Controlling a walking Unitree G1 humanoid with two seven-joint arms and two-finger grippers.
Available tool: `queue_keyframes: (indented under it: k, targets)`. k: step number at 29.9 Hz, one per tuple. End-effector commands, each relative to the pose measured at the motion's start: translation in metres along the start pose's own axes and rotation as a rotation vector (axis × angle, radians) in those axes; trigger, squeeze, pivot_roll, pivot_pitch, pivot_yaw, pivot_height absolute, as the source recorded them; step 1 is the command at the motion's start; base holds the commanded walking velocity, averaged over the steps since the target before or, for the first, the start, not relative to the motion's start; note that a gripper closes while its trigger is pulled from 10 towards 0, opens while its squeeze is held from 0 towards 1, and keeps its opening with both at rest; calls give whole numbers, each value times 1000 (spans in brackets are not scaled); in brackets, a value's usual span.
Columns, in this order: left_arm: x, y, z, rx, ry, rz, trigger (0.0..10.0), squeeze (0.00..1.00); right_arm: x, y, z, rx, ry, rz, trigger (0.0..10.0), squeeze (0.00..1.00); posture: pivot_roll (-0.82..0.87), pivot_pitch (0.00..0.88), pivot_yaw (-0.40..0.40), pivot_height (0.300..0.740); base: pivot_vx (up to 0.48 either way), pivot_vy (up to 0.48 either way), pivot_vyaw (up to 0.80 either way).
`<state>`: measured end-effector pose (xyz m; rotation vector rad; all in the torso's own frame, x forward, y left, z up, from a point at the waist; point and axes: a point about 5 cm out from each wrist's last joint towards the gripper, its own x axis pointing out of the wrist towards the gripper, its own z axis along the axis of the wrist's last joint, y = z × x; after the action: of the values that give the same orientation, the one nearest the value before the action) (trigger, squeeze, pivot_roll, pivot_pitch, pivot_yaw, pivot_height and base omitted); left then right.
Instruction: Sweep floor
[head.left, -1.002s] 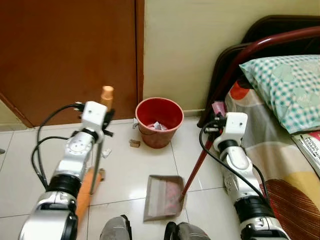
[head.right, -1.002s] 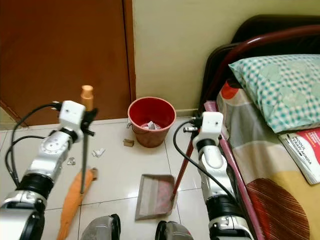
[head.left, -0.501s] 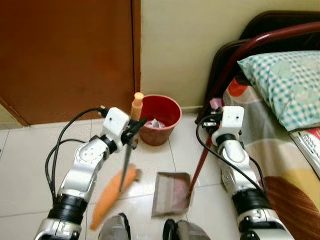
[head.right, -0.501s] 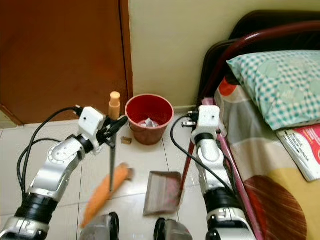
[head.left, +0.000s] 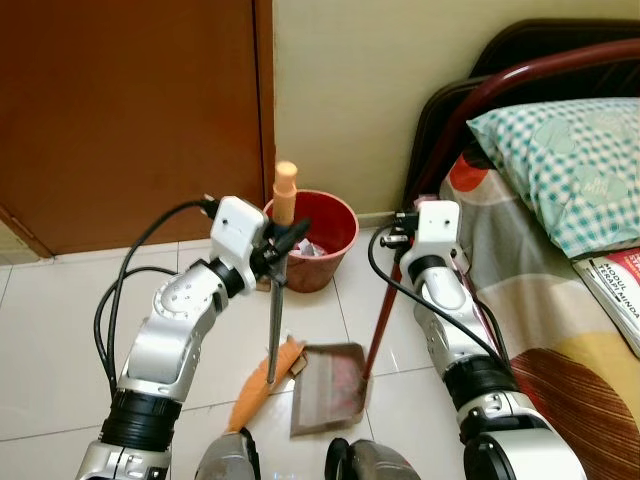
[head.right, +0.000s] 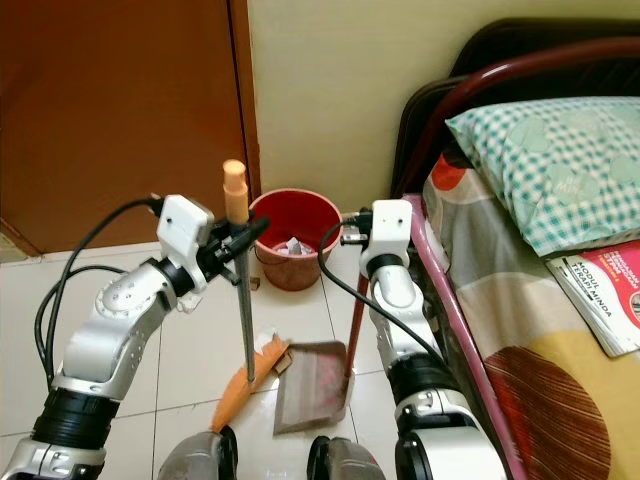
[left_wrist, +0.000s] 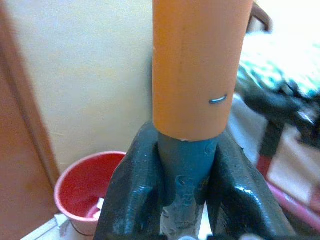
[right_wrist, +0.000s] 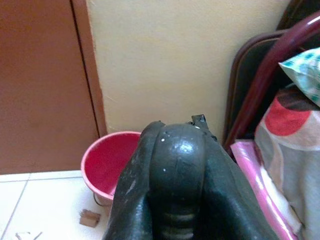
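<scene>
My left gripper is shut on the grey shaft of a broom, just under its orange cap. The shaft stands nearly upright. Its orange bristle head lies on the tiles against the open mouth of a grey dustpan. My right gripper is shut on the top of the dustpan's red handle, which leans up from the pan's right rear. In the right wrist view the black fingers close around the handle's dark end.
A red bucket with paper scraps stands by the wall just beyond the broom. A small brown scrap lies near it. Brown door at left. Bed with red frame, checked pillow and a book at right.
My left arm swung the broom to the right; the orange head slid across the tiles to the dustpan's mouth. The right gripper kept its hold on the dustpan handle.
</scene>
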<state>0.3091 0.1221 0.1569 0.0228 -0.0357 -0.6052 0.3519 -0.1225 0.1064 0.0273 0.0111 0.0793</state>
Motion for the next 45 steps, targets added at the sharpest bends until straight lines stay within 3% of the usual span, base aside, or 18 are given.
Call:
queue_keyframes:
  k: [1,6,12,18,23,31,36,45]
  targets:
    - [4,0,21,-32,-96,6,10000,0,4,2,8,13,-35,6,10000,0,54,115,-84,740,0,0,0]
    - [3,18,38,-170,-197,153,10000,0,7,18,5,22,-24,53,10000,0,71,111,-85,740,0,0,0]
    - [-2,33,48,-209,-261,262,10000,0,6,26,-2,7,9,84,10000,0,75,112,-87,740,0,0,0]
    - [-6,42,53,-207,-288,315,10000,0,3,22,-10,-16,28,82,10000,0,73,114,-88,740,0,0,0]
    - [-15,63,73,-108,-349,399,10000,0,-2,0,-13,-74,32,56,10000,0,71,115,-87,740,0,0,0]
    - [-30,86,92,-41,-389,474,10000,0,-20,-37,-26,-109,64,-9,10000,0,70,113,-89,740,0,0,0]
    - [-36,90,84,-27,-355,486,10000,0,-27,-48,-30,-110,70,-30,10000,0,70,108,-80,740,0,0,0]
    - [-54,73,29,79,-169,484,10000,0,-42,-57,-25,0,0,-47,10000,0,72,89,-68,740,0,0,0]
